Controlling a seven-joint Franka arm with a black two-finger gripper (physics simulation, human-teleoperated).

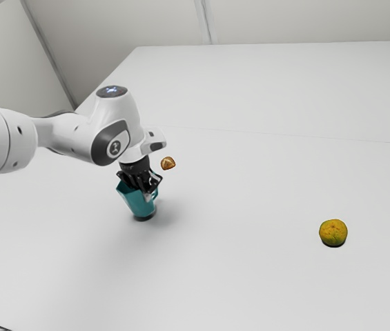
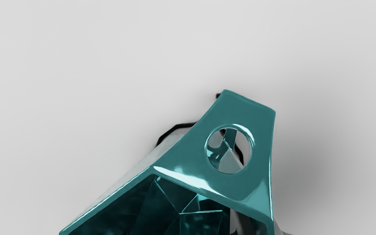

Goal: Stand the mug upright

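As we look from the side, the white arm reaches in from the exterior view's left and bends downward, its black jaws pointing down at the mouth of the teal mug. We cannot tell how far apart the jaws stand, nor whether they have hold of the mug, since the black parts overlap one another and the rim. The mug is on or just above the pale desk, directly below the jaws, its mouth upward and its body leaning somewhat toward the exterior view's left. We see a dark patch under its base, but cannot tell whether the base sits flat. In the wrist view we look into its angular, faceted inside, and the broad handle juts out from the rim, pierced by a round hole. A small brown piece lies near the mug, on the exterior view's right of the arm's hand. Well apart from both, farther toward the exterior view's right, we see a round yellow-green fruit resting on the desk.
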